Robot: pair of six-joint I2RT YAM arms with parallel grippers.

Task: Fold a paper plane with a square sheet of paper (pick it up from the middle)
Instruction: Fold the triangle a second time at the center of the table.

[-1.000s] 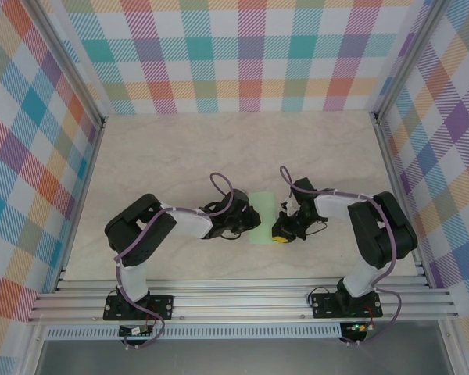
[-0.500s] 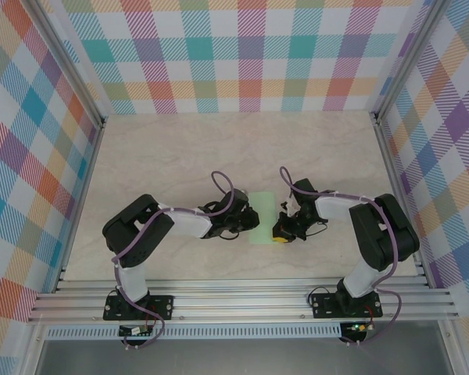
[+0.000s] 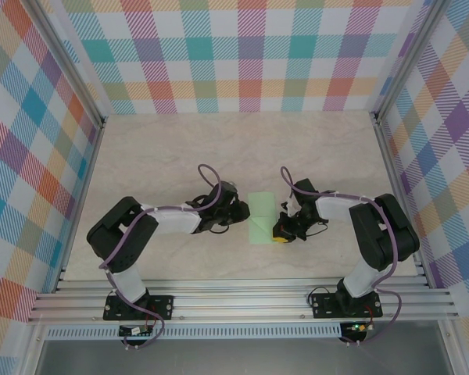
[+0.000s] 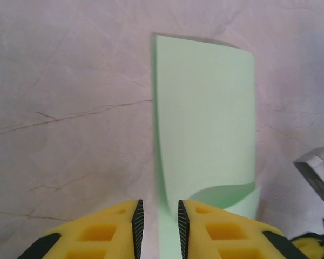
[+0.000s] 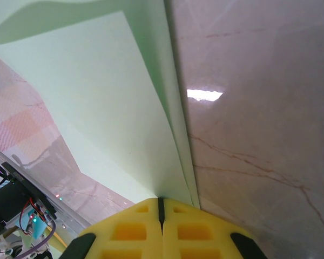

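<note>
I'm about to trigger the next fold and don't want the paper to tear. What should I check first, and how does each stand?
1. Right hand shut on the sheet of paper: ok.
2. Left hand gripping the sheet: not ok; its jaws stand part open and empty, clear of the sheet.
3. Sheet lying flat on the table: not ok; the upper layer lifts near the hands.
4. Far corners of the layers matched: cannot tell.

Black-and-white arms (image 3: 172,220), purple cables (image 3: 201,169), yellow fingers (image 4: 102,231), black ribbed pads (image 4: 137,226)
</note>
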